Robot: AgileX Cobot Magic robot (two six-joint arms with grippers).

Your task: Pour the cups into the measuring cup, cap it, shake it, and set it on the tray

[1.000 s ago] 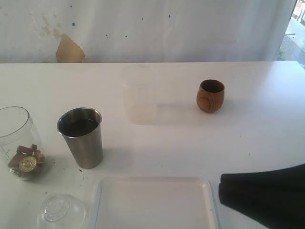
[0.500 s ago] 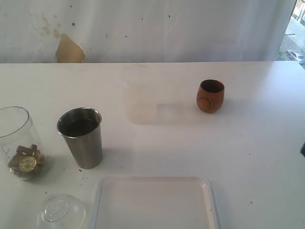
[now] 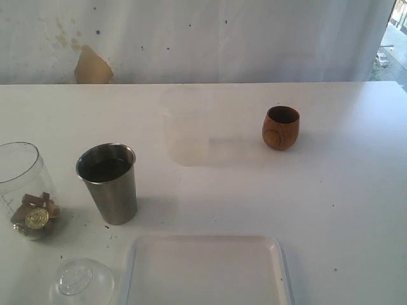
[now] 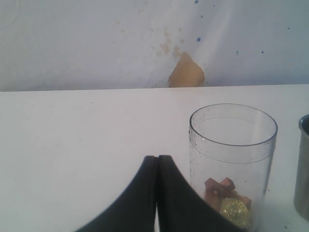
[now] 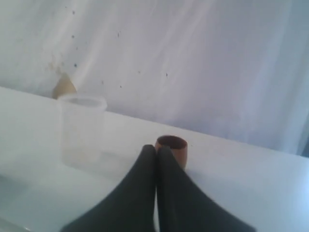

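Measuring cup (image 3: 22,187) stands upright and uncapped at the left edge of the white table (image 3: 331,190), holding a few brown wooden pieces and a gold disc at its bottom. Its clear domed lid (image 3: 82,279) lies flat on the table nearer the viewer, just left of the tray (image 3: 206,270), which sits at the near edge. Steel tumbler (image 3: 109,184) stands upright just right of the measuring cup, apart from it. Frosted cup (image 3: 184,127) stands farther back near the centre, and the wooden cup (image 3: 280,128) stands upright to its right, well apart from the tumbler.

Left gripper (image 4: 157,159): fingers pressed together with nothing between them. The measuring cup (image 4: 231,159) stands ahead of the tips, offset toward the side where the tumbler's edge (image 4: 304,169) shows, not touching them.

Right gripper (image 5: 155,147): fingers likewise pressed together, empty. The wooden cup (image 5: 171,147) stands directly ahead of the tips, partly hidden by them, with the frosted cup (image 5: 81,128) beside it
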